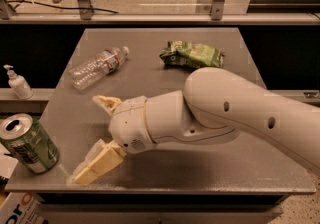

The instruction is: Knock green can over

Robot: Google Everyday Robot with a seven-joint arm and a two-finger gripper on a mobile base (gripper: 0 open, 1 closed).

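Note:
The green can (pixel 27 143) stands a little tilted at the near left corner of the grey table (pixel 165 43), green and white with a silver pull-tab top. My gripper (pixel 92 140) is open, its two cream fingers spread wide. One finger (pixel 107 103) points left at mid-table, the other (pixel 97 164) reaches down-left near the front edge. The gripper is to the right of the can, a short gap away and not touching it. My white arm runs off to the right.
A clear plastic bottle (pixel 97 67) lies on its side at the back left of the table. A green foil snack bag (pixel 192 54) lies flat at the back right. A white pump bottle (pixel 17 82) stands on a ledge left of the table.

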